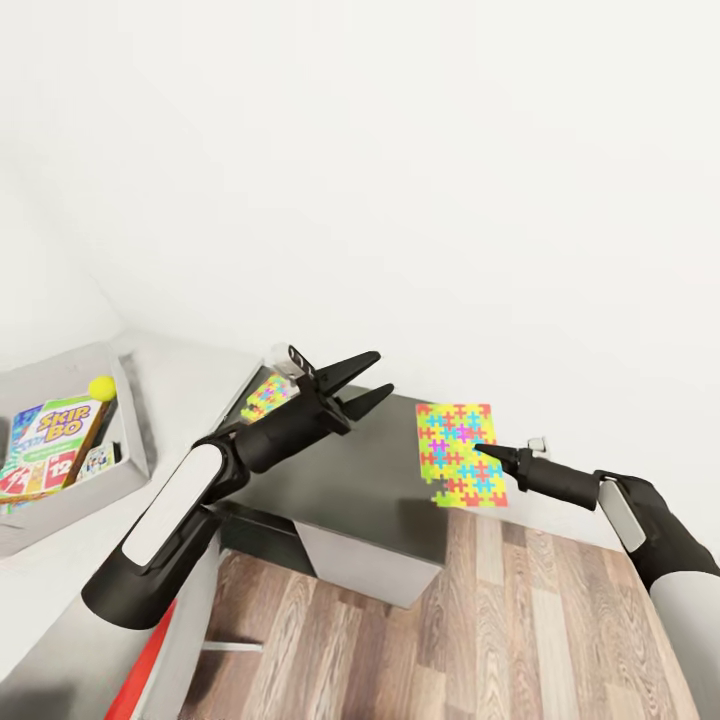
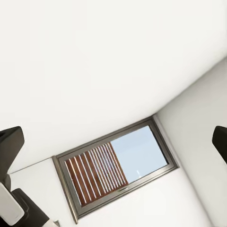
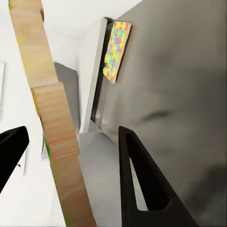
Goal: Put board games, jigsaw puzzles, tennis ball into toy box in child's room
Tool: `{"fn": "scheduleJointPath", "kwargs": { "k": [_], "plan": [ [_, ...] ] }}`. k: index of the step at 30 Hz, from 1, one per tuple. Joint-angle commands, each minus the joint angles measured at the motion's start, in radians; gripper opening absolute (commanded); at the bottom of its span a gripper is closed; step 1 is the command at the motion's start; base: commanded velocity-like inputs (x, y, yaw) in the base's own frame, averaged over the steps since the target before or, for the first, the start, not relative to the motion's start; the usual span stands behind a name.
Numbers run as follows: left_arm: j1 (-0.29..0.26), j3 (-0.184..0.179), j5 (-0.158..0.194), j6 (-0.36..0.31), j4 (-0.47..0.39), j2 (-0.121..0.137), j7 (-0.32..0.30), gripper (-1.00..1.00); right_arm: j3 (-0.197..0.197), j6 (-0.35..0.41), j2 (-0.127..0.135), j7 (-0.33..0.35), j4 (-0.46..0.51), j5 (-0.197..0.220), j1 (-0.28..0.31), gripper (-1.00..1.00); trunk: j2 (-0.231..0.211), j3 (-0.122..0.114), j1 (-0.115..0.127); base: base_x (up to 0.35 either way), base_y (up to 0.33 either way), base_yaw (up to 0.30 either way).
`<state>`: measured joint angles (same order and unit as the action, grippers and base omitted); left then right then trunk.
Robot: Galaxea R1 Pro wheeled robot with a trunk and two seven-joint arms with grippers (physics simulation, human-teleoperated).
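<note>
while "skip bo" [image 1: 55, 425] shows in the toy box [image 1: 130, 455], tennis ball [image 1: 101, 387] beside.

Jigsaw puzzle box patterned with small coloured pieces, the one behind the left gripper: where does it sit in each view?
Head view: the jigsaw puzzle box lies at the dark grey desk's far left corner, partly behind the open left gripper.
Left wrist view: a window and white wall.
Right wrist view: probably the same box, at the desk's far edge.
Shared landmark: the dark grey desk top.
</note>
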<state>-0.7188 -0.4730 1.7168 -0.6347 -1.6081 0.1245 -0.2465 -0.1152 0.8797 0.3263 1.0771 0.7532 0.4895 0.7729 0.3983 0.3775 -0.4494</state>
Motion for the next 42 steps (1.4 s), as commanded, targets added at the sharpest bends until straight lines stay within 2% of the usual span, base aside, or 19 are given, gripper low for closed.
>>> {"fn": "scheduleJointPath", "kwargs": {
  "k": [1,9,22,32,42],
  "plan": [
    [-0.001,-0.001,0.004,-0.002,0.001,0.001,-0.002,1.0,-0.001,0.004,0.0,0.002,0.001,0.0,0.0,-1.0,0.002,0.0,-0.001,0.0,0.0,0.201],
    [-0.002,-0.002,0.002,-0.002,0.001,-0.005,0.002,1.0,-0.005,0.026,0.0,0.001,0.052,0.0,-0.019,-1.0,0.002,-0.01,-0.001,0.0,0.0,0.204],
    [-0.004,-0.004,-0.004,-0.002,0.001,-0.01,0.006,1.0,-0.006,0.032,0.001,0.003,0.066,0.0,-0.024,-1.0,0.002,-0.026,-0.001,0.0,0.0,0.185],
    [-0.005,-0.005,-0.006,-0.002,0.001,-0.013,0.005,1.0,-0.006,0.033,0.017,0.008,0.076,0.003,-0.033,-1.0,0.002,-0.03,-0.001,0.0,0.0,0.094],
    [-0.005,-0.006,-0.007,-0.002,0.001,-0.013,0.001,1.0,-0.006,0.034,0.024,0.009,0.083,0.004,-0.036,-1.0,0.002,-0.037,-0.001,0.0,0.0,0.22]
  ]
}}
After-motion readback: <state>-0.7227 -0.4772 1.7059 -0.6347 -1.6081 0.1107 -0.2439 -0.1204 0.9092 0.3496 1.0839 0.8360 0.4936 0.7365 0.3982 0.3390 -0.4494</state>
